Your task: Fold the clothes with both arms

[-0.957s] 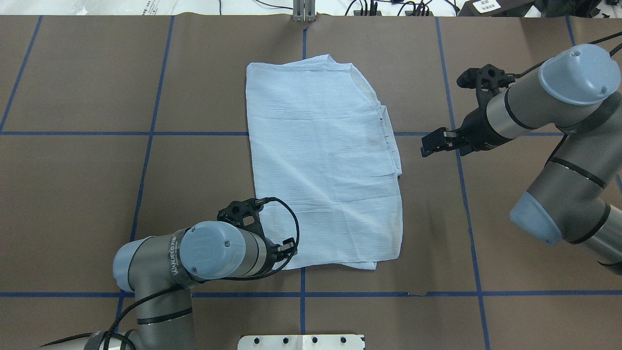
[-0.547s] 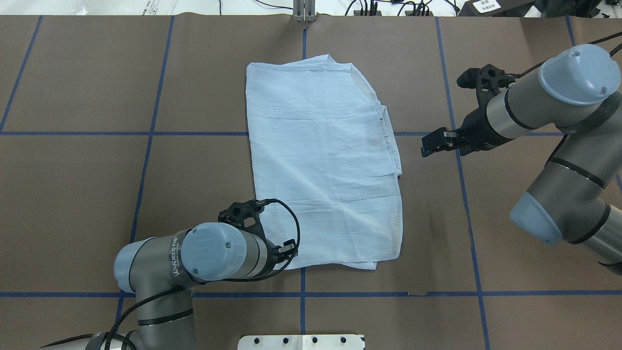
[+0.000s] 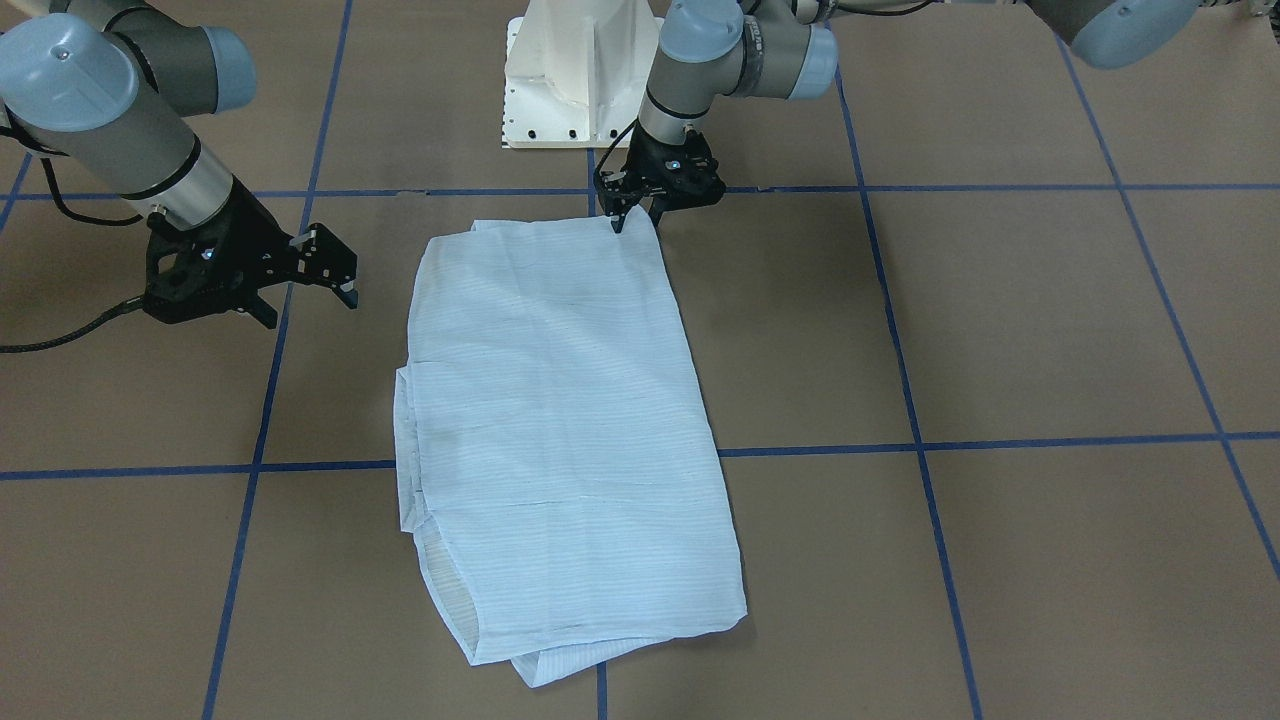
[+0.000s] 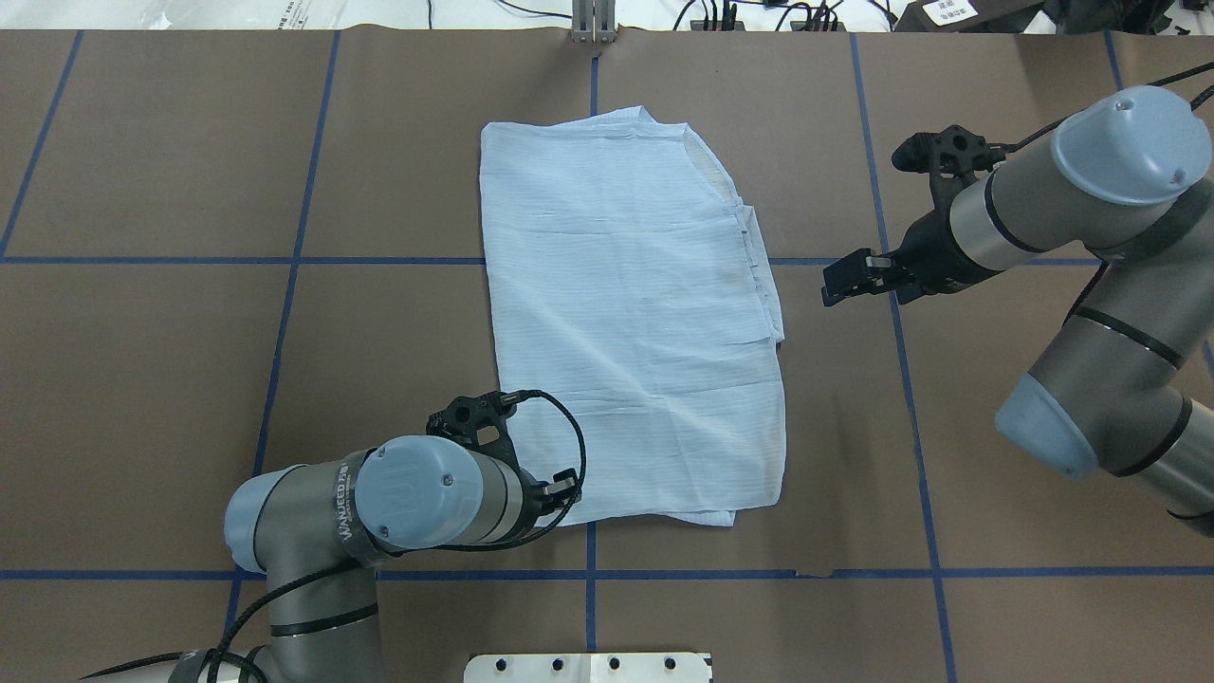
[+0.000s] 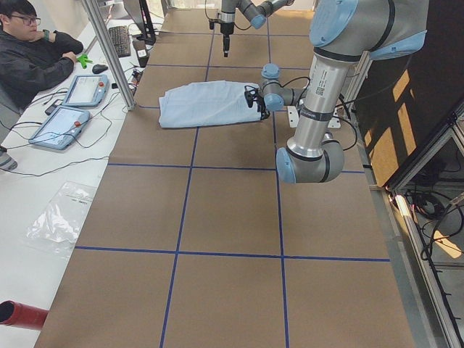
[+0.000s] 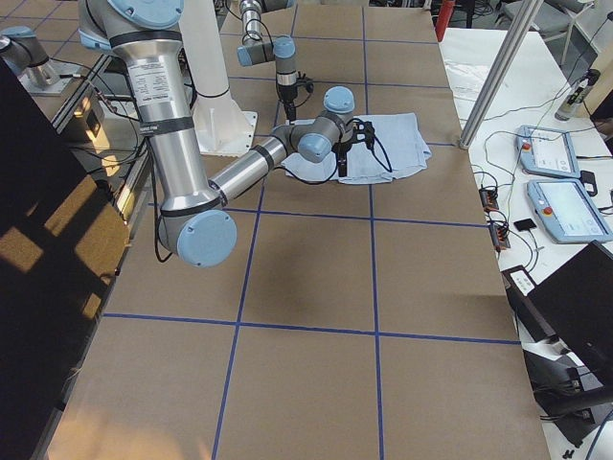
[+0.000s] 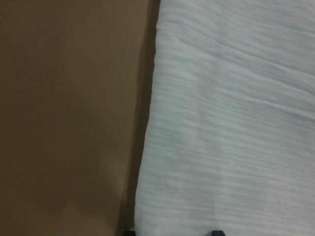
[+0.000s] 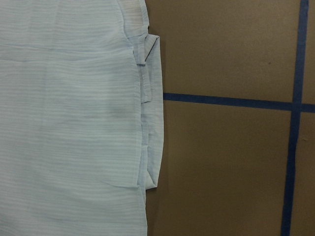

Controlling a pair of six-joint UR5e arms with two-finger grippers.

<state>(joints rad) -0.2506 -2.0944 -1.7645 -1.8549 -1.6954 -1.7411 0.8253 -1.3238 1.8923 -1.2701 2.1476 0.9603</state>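
A folded light blue shirt lies flat on the brown table. The left gripper, fingers apart, is down at the shirt's corner nearest the left arm. The right gripper, also spread, hangs clear of the shirt's opposite side.

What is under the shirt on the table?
Only the brown table and a blue tape line running in beneath the shirt show. Its folded lower layers peek out along one edge. Anything else beneath is covered.
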